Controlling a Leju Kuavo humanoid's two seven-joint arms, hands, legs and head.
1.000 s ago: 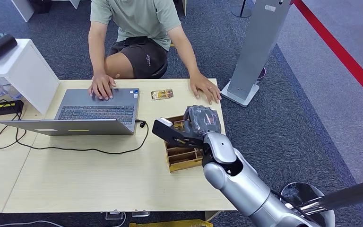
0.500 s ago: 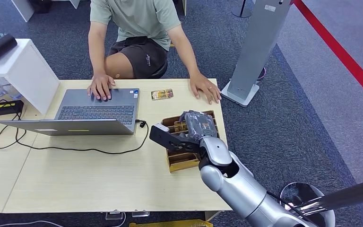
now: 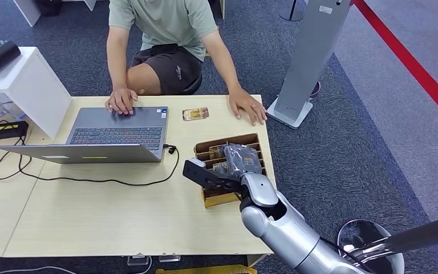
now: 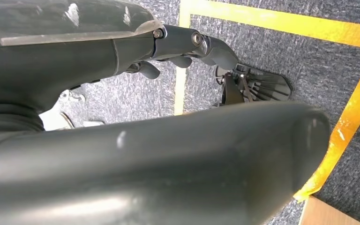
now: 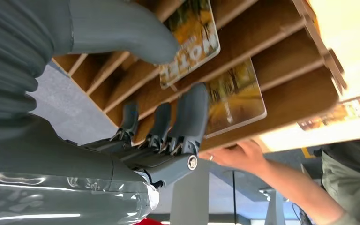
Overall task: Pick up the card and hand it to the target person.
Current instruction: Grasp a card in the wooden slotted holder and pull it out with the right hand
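Wooden rack holds card under right robot hand thumb.

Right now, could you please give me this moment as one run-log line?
phase: reaching for card | right hand: over wooden card rack, fingers at a slotted card, grasp unclear | loose card: on table by person's hand

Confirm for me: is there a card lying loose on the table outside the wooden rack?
Yes, one card lies flat on the table beyond the wooden rack, near the person's hand.
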